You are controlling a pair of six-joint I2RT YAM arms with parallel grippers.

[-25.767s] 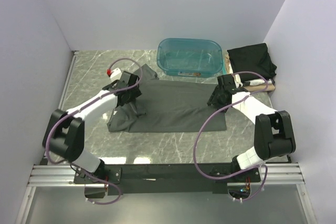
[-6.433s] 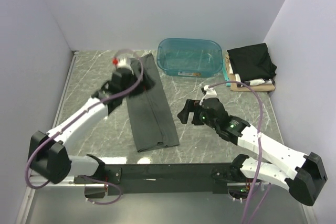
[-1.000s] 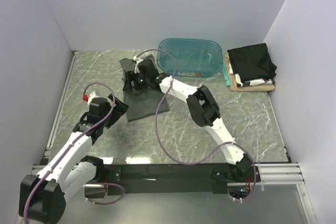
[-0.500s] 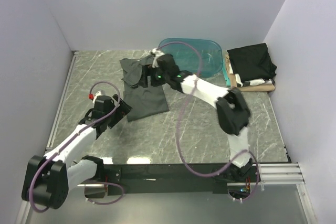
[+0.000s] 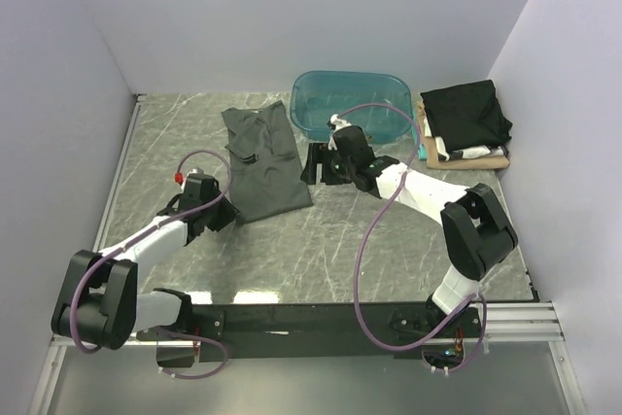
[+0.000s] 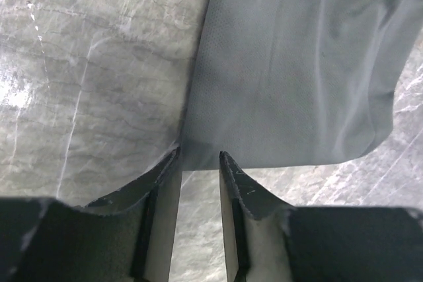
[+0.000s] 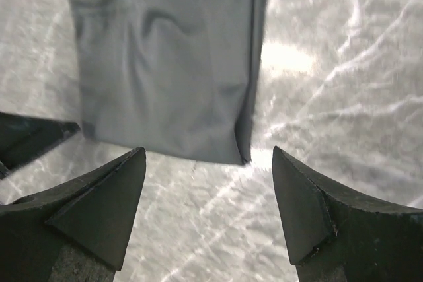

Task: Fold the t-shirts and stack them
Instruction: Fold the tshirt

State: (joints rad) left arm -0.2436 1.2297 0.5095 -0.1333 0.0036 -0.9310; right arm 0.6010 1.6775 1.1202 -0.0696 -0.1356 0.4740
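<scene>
Upper centre: a translucent teal plastic tub (image 5: pixel 379 94), upright on a grey marble-patterned table (image 5: pixel 292 250) with white veining. Plain pale walls (image 5: pixel 292 17) enclose the table at left, rear and right. Lower edge: a silver metal rail (image 5: pixel 515 318).

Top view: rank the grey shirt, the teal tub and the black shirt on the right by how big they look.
1-2. Teal tub and grey shirt: too alike in spread to rank.
3. Black shirt: clearly the smallest.
</scene>
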